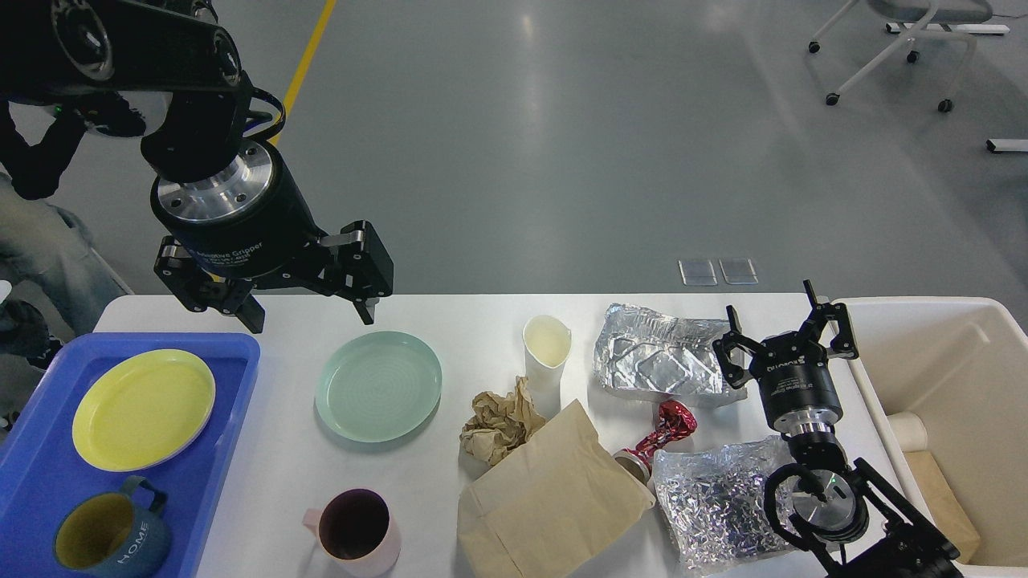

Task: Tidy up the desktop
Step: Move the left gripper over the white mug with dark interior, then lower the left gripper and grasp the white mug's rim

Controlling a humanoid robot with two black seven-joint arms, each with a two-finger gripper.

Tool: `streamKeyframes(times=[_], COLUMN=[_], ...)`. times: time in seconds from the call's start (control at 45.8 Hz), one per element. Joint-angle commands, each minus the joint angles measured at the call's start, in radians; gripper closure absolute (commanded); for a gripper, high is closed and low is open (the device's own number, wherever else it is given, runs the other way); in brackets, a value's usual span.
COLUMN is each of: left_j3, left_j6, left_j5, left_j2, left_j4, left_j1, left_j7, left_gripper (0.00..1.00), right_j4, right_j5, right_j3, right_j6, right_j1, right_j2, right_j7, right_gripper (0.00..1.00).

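Observation:
The white desktop point(281, 474) carries a pale green plate point(378, 385), a pink mug point(354, 530), a white paper cup point(546, 349), crumpled brown paper point(498, 421), a brown paper bag point(550, 502), a red crushed wrapper point(662, 433), a foil tray point(662, 361) and crinkled foil point(715, 502). My left gripper point(309, 317) hangs open above the table's back edge, just behind and left of the green plate, holding nothing. My right gripper point(783, 321) stands open and empty at the right, beside the foil tray.
A blue tray point(32, 449) at the left holds a yellow plate point(143, 408) and a blue mug point(112, 538). A cream bin point(948, 385) with a few items inside stands at the right edge. An office chair point(899, 40) stands on the grey floor beyond.

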Motion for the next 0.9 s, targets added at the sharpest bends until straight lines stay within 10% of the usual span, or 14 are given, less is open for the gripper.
streamKeyframes(times=[0.0,0.546,0.874], left_j3=[0.002,-0.059,-0.061], left_j6=[0.038,0.112,0.358], left_j5=[0.001,-0.116,-0.199], left_j2=[0.004,0.011,0.069], left_j4=[0.003,-0.01,-0.019], left_j1=[0.046,0.462,0.719], left_j7=[-0.004,-0.003,0.005], left_gripper=[0.03,0.24,0.22], right_j4=[0.0,0.0,0.0], right_j5=[0.0,0.0,0.0], right_j3=[0.0,0.0,0.0], right_j6=[0.0,0.0,0.0], right_j1=[0.0,0.0,0.0], right_j2=[0.0,0.0,0.0], right_j7=[0.0,0.0,0.0], right_gripper=[0.0,0.0,0.0])
